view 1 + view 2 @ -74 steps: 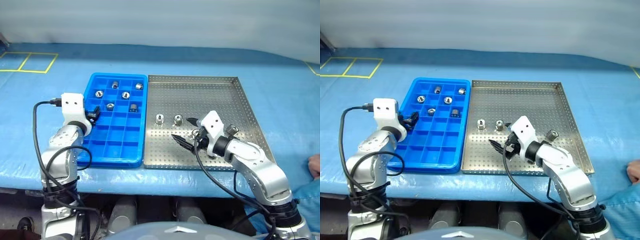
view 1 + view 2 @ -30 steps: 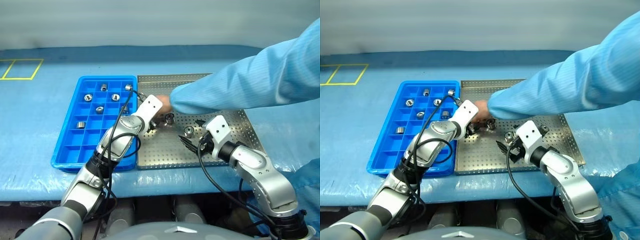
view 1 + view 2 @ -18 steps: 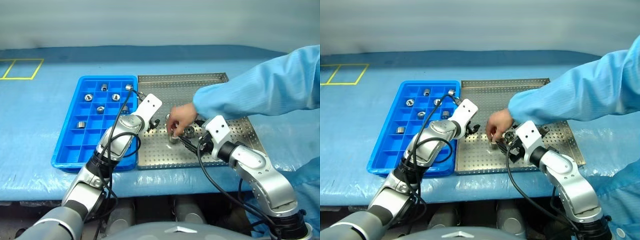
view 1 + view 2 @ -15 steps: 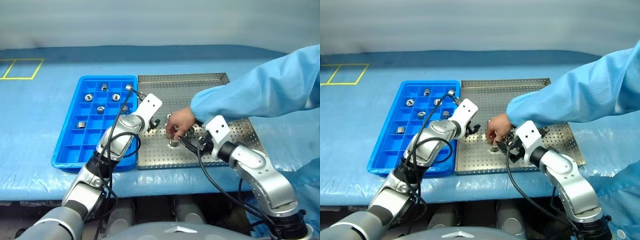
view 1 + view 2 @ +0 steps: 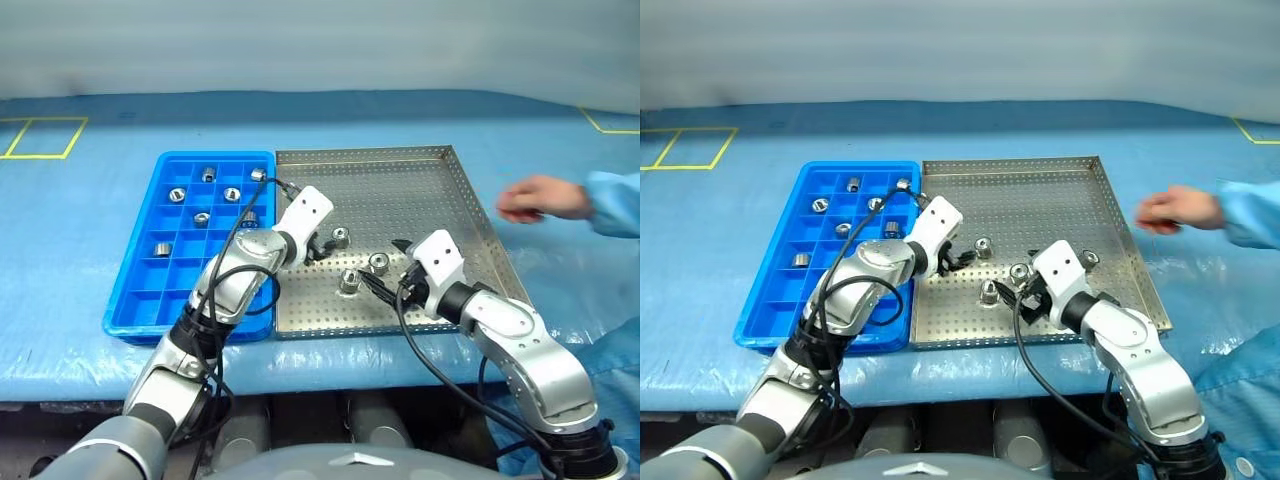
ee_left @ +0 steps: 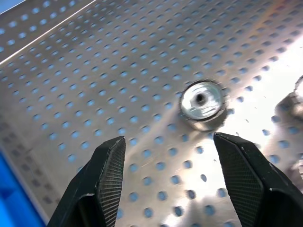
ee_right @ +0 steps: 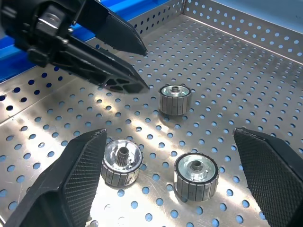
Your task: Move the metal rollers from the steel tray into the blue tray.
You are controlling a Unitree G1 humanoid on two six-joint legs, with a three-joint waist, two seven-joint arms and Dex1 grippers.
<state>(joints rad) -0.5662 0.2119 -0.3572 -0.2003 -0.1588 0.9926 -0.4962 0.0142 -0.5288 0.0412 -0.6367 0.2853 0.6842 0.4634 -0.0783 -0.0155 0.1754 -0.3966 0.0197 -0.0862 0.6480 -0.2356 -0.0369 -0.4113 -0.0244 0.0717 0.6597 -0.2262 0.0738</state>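
Both end effectors, left (image 5: 318, 246) and right (image 5: 382, 288), gaping empty over rollers (image 5: 350, 281) near steel tray's (image 5: 440, 190) middle, poised for pickup.

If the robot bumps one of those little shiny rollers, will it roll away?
Probably not far. The metal rollers stand on their flat ends on the steel tray, so a bump would likely slide one; tipped over, it could roll. Being solid-looking metal, they seem heavy for their size, and their ribbed sides may help gripping.
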